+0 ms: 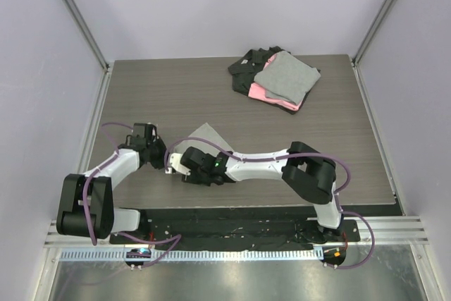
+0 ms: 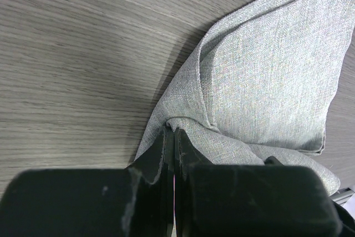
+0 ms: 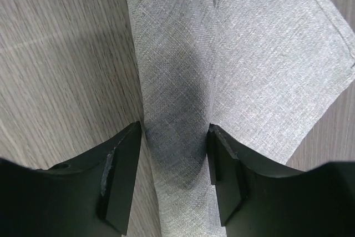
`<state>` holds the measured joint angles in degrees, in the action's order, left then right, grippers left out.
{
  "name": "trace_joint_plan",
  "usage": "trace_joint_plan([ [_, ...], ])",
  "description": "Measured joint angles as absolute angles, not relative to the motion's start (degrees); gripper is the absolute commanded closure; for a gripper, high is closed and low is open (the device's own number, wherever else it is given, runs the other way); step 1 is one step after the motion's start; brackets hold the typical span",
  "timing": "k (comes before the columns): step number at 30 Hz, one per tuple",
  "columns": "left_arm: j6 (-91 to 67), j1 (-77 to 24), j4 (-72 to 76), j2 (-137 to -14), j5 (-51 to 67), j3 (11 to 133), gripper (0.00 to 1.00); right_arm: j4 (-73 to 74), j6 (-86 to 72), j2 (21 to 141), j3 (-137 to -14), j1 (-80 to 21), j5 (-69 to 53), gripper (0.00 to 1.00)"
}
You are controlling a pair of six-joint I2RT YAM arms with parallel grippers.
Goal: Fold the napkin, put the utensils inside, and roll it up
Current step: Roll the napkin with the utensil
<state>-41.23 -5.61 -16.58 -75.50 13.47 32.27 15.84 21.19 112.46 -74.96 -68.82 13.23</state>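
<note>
The light-grey napkin (image 1: 206, 134) lies at the near-left of the table, mostly covered by the two arms. In the left wrist view my left gripper (image 2: 173, 131) is shut on a bunched fold at the edge of the napkin (image 2: 266, 70), which is doubled over to its right. My left gripper (image 1: 161, 156) and right gripper (image 1: 177, 163) meet over the cloth. The right gripper (image 3: 175, 137) stands open, its fingers either side of a raised, shadowed strip of the napkin (image 3: 260, 54). The utensils are out of view.
A stack of folded cloths (image 1: 278, 79), grey on pink on black, sits at the back right of the wooden table (image 1: 176, 96). White walls with metal posts close in the left, right and back sides.
</note>
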Motion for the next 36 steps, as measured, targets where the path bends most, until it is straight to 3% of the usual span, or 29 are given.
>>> trace_joint_plan([
  [7, -40.9, -5.6, -16.6, -75.7, 13.8, 32.5, 0.94, 15.9, 20.7, 113.6, -75.4, -66.6, 9.9, 0.54],
  [10, -40.5, -5.6, -16.6, -75.5, 13.9, 32.5, 0.81, 17.6, 19.8, 114.3, -76.8, -64.5, 4.8, 0.58],
  [14, -40.1, -5.6, -16.7, -74.3, 13.4, 32.6, 0.54, 22.0, 18.2, 116.5, -80.6, -61.3, -3.7, 0.66],
  [20, -40.0, -5.6, -18.1, -69.8, 10.2, 32.9, 0.34, 24.5, 15.6, 118.2, -83.3, -56.9, -15.0, 0.71],
  [29, -40.5, -5.6, -18.7, -59.2, 7.1, 30.3, 0.34, 27.8, 12.2, 121.3, -86.0, -53.1, -30.8, 0.72],
  [36, -41.6, -5.6, -19.2, -59.3, 7.7, 26.5, 0.39, 32.1, 10.7, 124.7, -89.3, -53.0, -38.5, 0.72],
])
